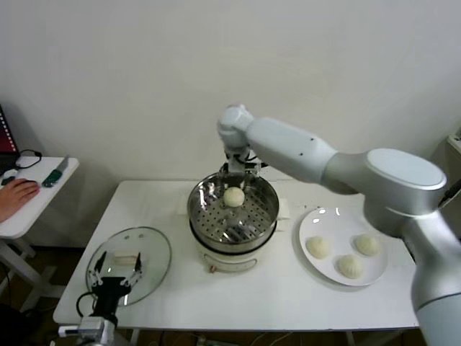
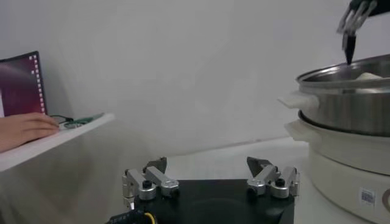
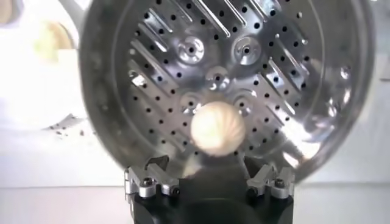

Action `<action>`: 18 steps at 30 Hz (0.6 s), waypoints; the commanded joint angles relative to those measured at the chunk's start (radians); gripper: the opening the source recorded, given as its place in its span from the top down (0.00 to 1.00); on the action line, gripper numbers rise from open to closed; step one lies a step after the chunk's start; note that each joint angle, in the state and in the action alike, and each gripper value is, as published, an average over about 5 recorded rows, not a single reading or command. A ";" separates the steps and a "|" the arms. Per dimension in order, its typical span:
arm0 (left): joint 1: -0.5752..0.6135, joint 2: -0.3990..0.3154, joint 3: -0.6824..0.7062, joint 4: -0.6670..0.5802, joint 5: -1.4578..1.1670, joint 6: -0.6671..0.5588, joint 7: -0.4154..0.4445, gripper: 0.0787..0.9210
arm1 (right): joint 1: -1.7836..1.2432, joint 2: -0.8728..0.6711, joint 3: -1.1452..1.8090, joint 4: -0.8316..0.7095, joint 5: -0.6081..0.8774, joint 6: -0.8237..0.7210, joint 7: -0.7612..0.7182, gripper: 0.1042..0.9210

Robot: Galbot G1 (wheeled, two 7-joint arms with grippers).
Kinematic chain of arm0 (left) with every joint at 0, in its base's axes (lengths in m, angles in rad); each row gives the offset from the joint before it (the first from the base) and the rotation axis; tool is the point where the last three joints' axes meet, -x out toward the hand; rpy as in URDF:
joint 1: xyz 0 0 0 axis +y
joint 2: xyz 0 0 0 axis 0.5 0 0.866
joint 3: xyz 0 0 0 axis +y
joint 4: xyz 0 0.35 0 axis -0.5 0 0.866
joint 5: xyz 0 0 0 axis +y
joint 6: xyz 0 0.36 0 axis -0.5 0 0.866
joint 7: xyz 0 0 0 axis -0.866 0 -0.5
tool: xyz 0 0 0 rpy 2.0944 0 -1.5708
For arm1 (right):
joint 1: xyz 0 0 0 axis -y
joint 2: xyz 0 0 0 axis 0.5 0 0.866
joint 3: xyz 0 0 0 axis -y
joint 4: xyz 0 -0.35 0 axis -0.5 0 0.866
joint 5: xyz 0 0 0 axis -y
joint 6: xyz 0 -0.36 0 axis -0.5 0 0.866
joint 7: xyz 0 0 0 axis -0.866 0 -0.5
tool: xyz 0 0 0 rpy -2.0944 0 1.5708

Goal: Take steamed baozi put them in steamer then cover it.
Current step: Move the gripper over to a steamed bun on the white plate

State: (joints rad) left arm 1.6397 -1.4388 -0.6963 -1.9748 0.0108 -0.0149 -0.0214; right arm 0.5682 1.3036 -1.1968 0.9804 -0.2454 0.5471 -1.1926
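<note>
Head view, one baozi (image 1: 233, 196) on steamer (image 1: 267, 214) floor, directly below right claw (image 1: 240, 175), jaws spread wide, holding nothing, three baozi (image 1: 343, 255) on plate (image 1: 320, 220) beside it, cover (image 1: 153, 251) flat under left claw (image 1: 117, 277), also wide open, empty.

I stand in a lab-type test room: bare white wall (image 1: 144, 86), plain white counter (image 1: 288, 303), side desk (image 1: 36, 194) with monitor (image 1: 6, 133) and cables.

Cream-white baozi (image 1: 233, 196); shiny silver perforated steamer (image 1: 268, 213); white plate (image 1: 325, 220).
</note>
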 commanded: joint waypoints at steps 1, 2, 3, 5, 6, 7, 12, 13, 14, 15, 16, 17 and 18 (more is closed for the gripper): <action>0.003 0.001 0.001 -0.005 0.000 0.001 0.000 0.12 | 0.156 -0.239 -0.164 0.124 0.387 -0.223 0.093 0.12; 0.004 0.000 0.001 -0.005 0.000 0.001 0.000 0.12 | 0.171 -0.274 -0.203 0.130 0.439 -0.274 0.132 0.12; 0.006 -0.001 0.002 -0.005 0.000 0.000 0.000 0.12 | 0.185 -0.306 -0.238 0.137 0.483 -0.325 0.166 0.12; 0.009 -0.002 0.002 -0.005 0.000 -0.001 0.000 0.12 | 0.203 -0.360 -0.290 0.152 0.565 -0.438 0.175 0.12; 0.010 -0.002 0.002 -0.005 0.000 -0.002 0.000 0.12 | 0.205 -0.383 -0.304 0.160 0.606 -0.500 0.160 0.12; 0.011 -0.002 0.002 -0.005 0.000 -0.002 0.000 0.12 | 0.204 -0.406 -0.315 0.170 0.654 -0.566 0.149 0.12; 0.011 -0.002 0.000 -0.002 -0.002 -0.002 -0.001 0.12 | 0.155 -0.512 -0.349 0.236 0.828 -0.813 0.157 0.12; 0.011 -0.002 0.000 -0.002 -0.002 -0.001 -0.001 0.12 | 0.139 -0.527 -0.356 0.240 0.827 -0.820 0.157 0.12; 0.010 -0.003 0.001 -0.003 -0.001 0.000 -0.001 0.12 | 0.118 -0.544 -0.363 0.243 0.819 -0.826 0.154 0.12; 0.009 -0.004 0.001 -0.003 -0.001 0.000 -0.001 0.12 | 0.098 -0.558 -0.368 0.245 0.806 -0.829 0.150 0.12; 0.009 -0.005 0.002 -0.004 -0.001 0.001 -0.001 0.12 | 0.076 -0.570 -0.371 0.243 0.789 -0.828 0.141 0.12; 0.009 -0.005 0.002 -0.005 0.000 0.001 -0.001 0.12 | 0.050 -0.580 -0.370 0.240 0.769 -0.825 0.130 0.12; 0.009 -0.005 0.001 -0.005 0.000 0.002 -0.002 0.12 | 0.025 -0.588 -0.366 0.235 0.750 -0.821 0.119 0.12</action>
State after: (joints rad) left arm 1.6492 -1.4428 -0.6954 -1.9793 0.0096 -0.0147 -0.0228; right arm 0.6365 0.8631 -1.4801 1.1617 0.3574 -0.0679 -1.0872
